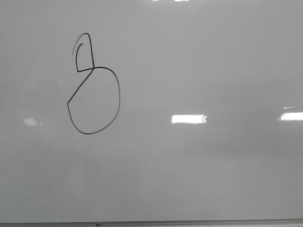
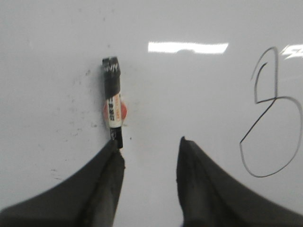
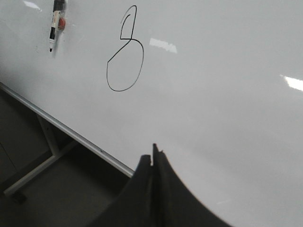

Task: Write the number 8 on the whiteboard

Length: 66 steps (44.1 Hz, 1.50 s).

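The number 8 [image 1: 93, 68] is drawn in thin black line on the left part of the whiteboard [image 1: 213, 56], with a big round lower loop and a small angular upper loop. No gripper shows in the front view. In the left wrist view my left gripper [image 2: 150, 143] is open and empty over the whiteboard [image 2: 189, 94]. A black-and-white marker [image 2: 112, 101] lies flat on the board, well beyond the fingertips. The number 8 [image 2: 274, 98] is off to one side. My right gripper [image 3: 152, 153] is shut and empty, away from the number 8 [image 3: 130, 39].
The board's thin grey frame edge [image 1: 142, 222] runs along the front. In the right wrist view the frame edge [image 3: 71, 132] passes near my shut fingers, with the stand's leg [image 3: 33, 172] and dark floor beyond it. The marker [image 3: 57, 23] lies past the figure.
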Motion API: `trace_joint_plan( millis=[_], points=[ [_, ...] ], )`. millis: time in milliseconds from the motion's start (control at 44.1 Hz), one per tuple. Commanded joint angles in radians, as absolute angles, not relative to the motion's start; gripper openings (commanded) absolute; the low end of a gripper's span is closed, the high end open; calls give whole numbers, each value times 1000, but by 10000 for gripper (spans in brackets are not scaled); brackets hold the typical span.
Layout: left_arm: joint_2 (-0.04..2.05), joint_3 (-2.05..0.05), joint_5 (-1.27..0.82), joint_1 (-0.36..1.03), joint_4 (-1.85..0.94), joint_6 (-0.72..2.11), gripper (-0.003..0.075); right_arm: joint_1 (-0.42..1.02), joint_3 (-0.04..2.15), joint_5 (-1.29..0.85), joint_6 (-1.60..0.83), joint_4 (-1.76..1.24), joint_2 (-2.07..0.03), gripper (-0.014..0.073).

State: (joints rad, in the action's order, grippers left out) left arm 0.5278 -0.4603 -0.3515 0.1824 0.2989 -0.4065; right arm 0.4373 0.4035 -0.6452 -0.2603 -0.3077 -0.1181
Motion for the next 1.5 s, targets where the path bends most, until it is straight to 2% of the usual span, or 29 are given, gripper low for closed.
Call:
trace_joint_plan(
  millis=[0,113,295,952,1202,1474],
  points=[
    [410,-457,-289,205,294,-407,109,432,428,-565,-261,-317,-132,-71],
    [311,-439,-296,212,292,-407,-23,432,428,-566,-261,-317,-132,-71],
    [250,-435,-294,212,292,-407,-21,432,428,-566,-261,-317,-132,-71],
    [250,-433,-294,212,284,-407,-21,432,428,-567,-261,-317,-132,-71],
    [168,-318,-156,165,-28,0,-20,432,428,-568,-261,-317,-132,-71],
    [-25,-123,-153,29,-38,13,-20,432,428,-568,-261,-317,-132,-71]
  ],
)
